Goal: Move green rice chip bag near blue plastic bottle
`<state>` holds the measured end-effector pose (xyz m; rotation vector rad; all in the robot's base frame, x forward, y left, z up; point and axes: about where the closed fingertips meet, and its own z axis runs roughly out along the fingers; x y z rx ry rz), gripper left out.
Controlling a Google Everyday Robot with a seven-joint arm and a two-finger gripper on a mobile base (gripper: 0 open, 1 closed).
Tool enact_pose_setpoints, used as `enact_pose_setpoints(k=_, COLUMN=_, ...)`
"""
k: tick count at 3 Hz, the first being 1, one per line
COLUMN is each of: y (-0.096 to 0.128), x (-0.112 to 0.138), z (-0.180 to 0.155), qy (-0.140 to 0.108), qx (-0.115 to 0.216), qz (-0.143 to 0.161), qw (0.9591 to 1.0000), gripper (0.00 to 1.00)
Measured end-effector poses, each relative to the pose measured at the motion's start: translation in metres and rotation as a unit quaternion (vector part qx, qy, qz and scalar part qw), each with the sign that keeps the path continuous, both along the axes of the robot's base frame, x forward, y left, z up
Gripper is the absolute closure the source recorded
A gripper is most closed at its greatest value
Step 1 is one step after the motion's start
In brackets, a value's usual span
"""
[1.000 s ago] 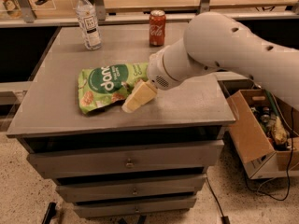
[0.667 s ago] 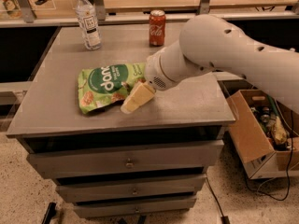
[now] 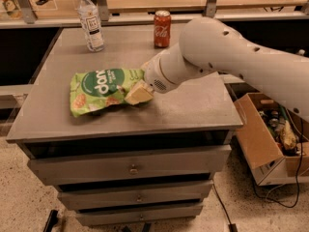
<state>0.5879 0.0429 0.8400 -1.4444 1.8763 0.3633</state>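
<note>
The green rice chip bag (image 3: 101,87) lies on the left half of the grey cabinet top (image 3: 193,105), with its dark-green circle and white lettering facing up. My gripper (image 3: 140,91) is at the bag's right end and is closing on that edge; one cream finger (image 3: 138,94) shows in front of the bag, and the other is hidden. The blue plastic bottle (image 3: 91,21) stands upright at the far left of the top, well behind the bag and apart from it. My white arm reaches in from the right.
A red cola can (image 3: 162,29) stands at the back middle, right of the bottle. The cabinet has several drawers (image 3: 130,167) below. An open cardboard box (image 3: 270,139) with clutter sits on the floor at the right. A shelf rail runs behind the cabinet.
My gripper has moved a little left and toward the back, and the bag has shifted left with it. The bottle and the can have not moved.
</note>
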Motion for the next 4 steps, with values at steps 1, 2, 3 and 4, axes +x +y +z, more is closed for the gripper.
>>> enact_pose_setpoints(k=1, y=0.006, x=-0.003, z=0.000, qy=-0.003, qx=0.007, qz=0.020, qw=0.9998, gripper=0.64)
enact_pose_setpoints(k=2, y=0.003, x=-0.005, z=0.001, qy=-0.007, qx=0.007, qz=0.024, qw=0.9997, gripper=0.88)
enact_pose_setpoints(k=3, y=-0.004, x=-0.003, z=0.005, qy=-0.009, qx=0.007, qz=0.005, qw=0.9999, gripper=1.00)
enact_pose_setpoints(k=4, y=-0.008, x=0.009, z=0.015, qy=-0.017, qx=0.009, qz=-0.022, qw=0.9996, gripper=1.00)
